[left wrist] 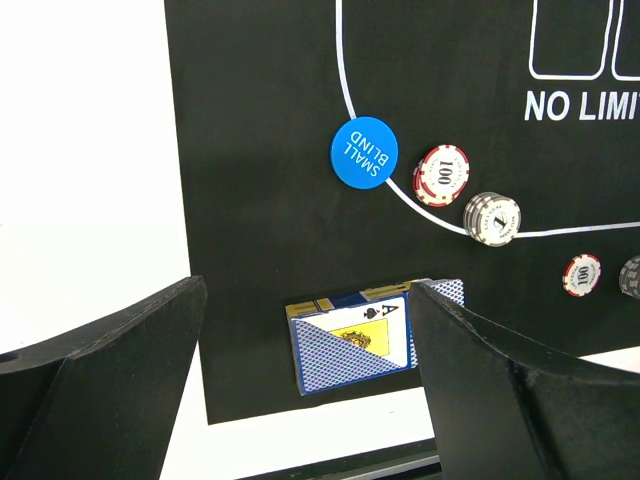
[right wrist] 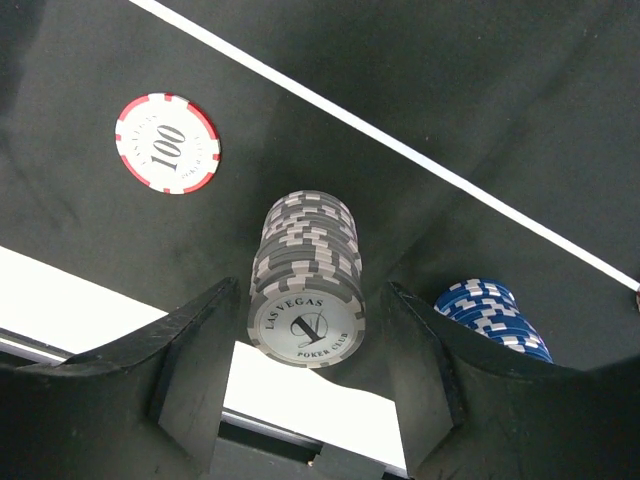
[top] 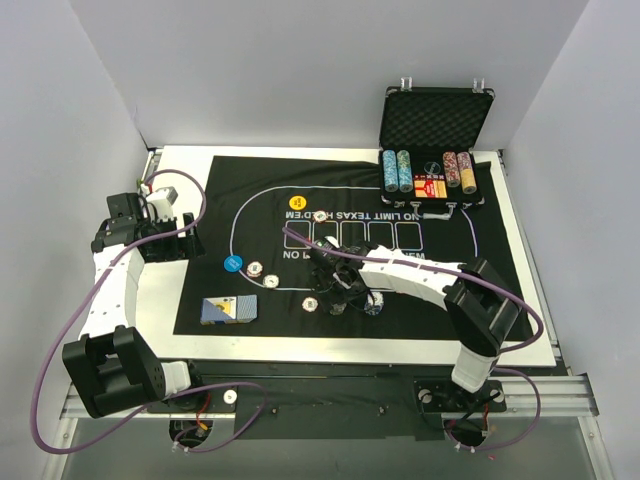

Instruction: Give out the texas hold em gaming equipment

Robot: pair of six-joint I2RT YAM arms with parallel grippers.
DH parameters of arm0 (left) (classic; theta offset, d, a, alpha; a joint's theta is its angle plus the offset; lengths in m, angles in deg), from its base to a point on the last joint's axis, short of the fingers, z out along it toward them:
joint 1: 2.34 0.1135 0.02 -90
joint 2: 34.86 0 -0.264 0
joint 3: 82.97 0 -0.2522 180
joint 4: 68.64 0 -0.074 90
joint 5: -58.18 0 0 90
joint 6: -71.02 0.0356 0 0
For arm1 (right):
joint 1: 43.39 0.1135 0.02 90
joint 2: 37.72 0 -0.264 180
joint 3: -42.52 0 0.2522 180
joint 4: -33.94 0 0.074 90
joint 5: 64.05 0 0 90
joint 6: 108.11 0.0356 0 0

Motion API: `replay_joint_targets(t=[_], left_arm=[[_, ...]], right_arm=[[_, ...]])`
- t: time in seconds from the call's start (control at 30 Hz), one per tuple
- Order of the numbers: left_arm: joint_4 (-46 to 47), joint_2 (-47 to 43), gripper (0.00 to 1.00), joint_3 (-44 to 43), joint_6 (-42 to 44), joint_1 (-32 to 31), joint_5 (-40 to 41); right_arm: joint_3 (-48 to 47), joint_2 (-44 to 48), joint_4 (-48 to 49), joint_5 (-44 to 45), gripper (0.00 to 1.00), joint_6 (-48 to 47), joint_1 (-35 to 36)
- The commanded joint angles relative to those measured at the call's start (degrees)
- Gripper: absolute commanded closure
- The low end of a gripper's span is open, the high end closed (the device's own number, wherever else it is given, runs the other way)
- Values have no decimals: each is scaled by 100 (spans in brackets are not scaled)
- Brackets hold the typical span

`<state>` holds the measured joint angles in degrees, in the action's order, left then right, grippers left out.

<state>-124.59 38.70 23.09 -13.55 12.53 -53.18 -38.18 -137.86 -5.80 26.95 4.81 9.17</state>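
- right gripper (right wrist: 312, 300): jaws parted, one each side of a grey chip stack (right wrist: 305, 262). A thin gap shows on both sides, so it reads as released, not clamping.
- The grey stack stands on the black felt mat (right wrist: 450, 80) near its near edge, outside the white printed line (right wrist: 400, 150). Top chip reads "Las Vegas Poker Club".
- Just right of the right finger sits a blue chip stack (right wrist: 492, 318), apart from the grey one. A single red 100 chip (right wrist: 167, 143) lies flat further left.
- left gripper (left wrist: 307, 292): wide open and empty, parked off the mat's left side. Its camera looks over the card deck (left wrist: 350, 345), which has blue backs and an ace of spades showing face up.
- Beyond the deck are the blue "Small Blind" button (left wrist: 364, 152), another red 100 chip (left wrist: 442, 175) and a short grey stack (left wrist: 492, 217). The yellow button (top: 297, 203) sits further up the mat.
- The open case (top: 437, 120) at the far right holds rows of chips (top: 398, 170).
- Step, my read: chip stacks being dealt out along the near rail. Cannot tell whether this grey stack is being set down or grabbed.
- Next move:
  - If set down, lift straight up with jaws wide. The stack is tall and a finger brush would topple it into the blue one.
  - If grabbed, close square on the stack's middle.
  - Either way, go back to the case for more chips.
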Motion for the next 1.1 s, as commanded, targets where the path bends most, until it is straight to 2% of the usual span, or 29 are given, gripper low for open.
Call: replay_joint_targets(t=[0.0, 0.13, 0.53, 0.87, 1.07], left_arm=[[168, -140, 7, -143, 72, 60, -52], [159, -131, 7, -169, 72, 60, -61], [141, -105, 7, -222, 46, 60, -70], [212, 0, 7, -240, 19, 59, 1], [238, 106, 7, -239, 10, 68, -96]], right_arm=[[40, -23, -101, -47, 47, 73, 0], [93, -50, -48, -47, 51, 81, 9], [102, 55, -13, -47, 77, 90, -43], [-618, 495, -461, -55, 79, -51, -316], [-1521, 162, -496, -240, 80, -68, -807]])
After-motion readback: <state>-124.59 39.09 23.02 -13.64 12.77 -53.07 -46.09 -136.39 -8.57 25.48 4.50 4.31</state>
